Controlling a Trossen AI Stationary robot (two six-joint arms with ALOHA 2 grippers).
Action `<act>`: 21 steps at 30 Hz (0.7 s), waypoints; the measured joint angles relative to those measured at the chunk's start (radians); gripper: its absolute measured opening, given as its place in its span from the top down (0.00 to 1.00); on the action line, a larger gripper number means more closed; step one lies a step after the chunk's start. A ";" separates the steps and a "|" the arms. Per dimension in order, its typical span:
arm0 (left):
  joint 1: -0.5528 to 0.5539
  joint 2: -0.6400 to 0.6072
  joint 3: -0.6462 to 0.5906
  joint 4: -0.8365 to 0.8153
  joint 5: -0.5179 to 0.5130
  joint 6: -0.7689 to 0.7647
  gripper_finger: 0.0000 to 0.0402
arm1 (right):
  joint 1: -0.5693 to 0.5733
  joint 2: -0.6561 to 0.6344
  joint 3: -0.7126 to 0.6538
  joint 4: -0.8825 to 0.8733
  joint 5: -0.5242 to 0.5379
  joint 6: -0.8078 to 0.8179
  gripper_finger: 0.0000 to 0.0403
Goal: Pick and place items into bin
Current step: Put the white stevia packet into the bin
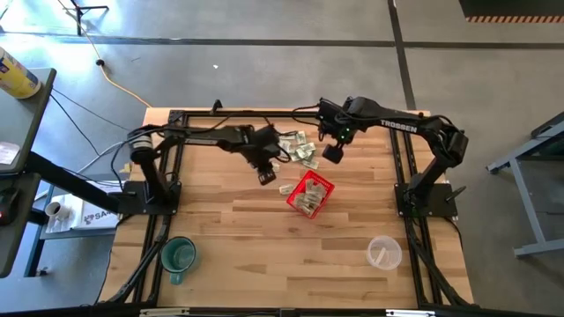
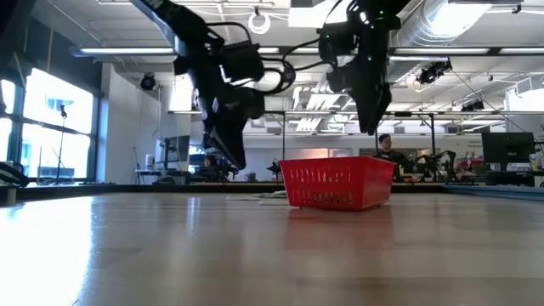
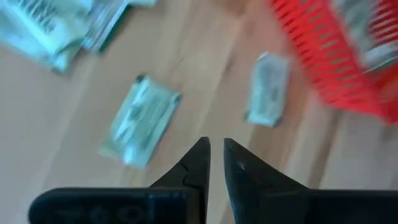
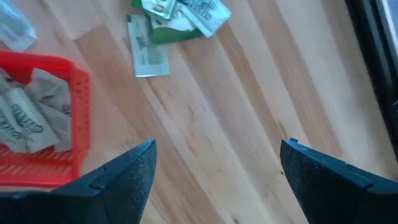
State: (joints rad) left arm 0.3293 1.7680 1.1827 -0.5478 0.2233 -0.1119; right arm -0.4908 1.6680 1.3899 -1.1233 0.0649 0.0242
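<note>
Left end effector (image 1: 267, 177), fingers nearly pressed together and gripping nothing, hangs above loose slips (image 3: 139, 119) on the counter (image 1: 229, 229), centre frame. Right end effector (image 1: 332, 154), fingers spread wide and empty, hovers upper right of the red basket (image 1: 309, 194). Only the wrist and high views show slips inside the basket.

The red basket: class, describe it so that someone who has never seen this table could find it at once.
On the wooden table, look near the middle, just below the two grippers. The red basket sits there at an angle, with perforated sides and crumpled paper slips inside. Unlike the green mug and clear cup, it is rectangular and bright red.
</note>
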 joint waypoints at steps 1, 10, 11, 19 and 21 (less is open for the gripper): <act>0.003 -0.014 -0.029 0.040 0.006 -0.003 0.81 | 0.000 0.000 0.000 0.000 0.001 -0.001 0.18; -0.065 -0.019 -0.128 0.259 -0.027 0.060 0.80 | 0.027 0.000 0.000 -0.056 0.006 -0.071 0.18; -0.096 -0.019 -0.128 0.274 -0.058 0.100 0.79 | 0.030 0.000 0.000 -0.057 0.012 -0.076 0.18; -0.235 0.043 -0.124 0.390 -0.243 0.212 0.58 | 0.035 0.001 0.000 -0.057 0.017 -0.052 0.18; -0.233 0.061 -0.129 0.371 -0.229 0.178 0.52 | 0.035 0.001 0.000 -0.057 0.017 -0.052 0.18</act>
State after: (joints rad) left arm 0.0961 1.8287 1.0538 -0.1767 -0.0058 0.0656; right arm -0.4553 1.6691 1.3899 -1.1805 0.0821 -0.0275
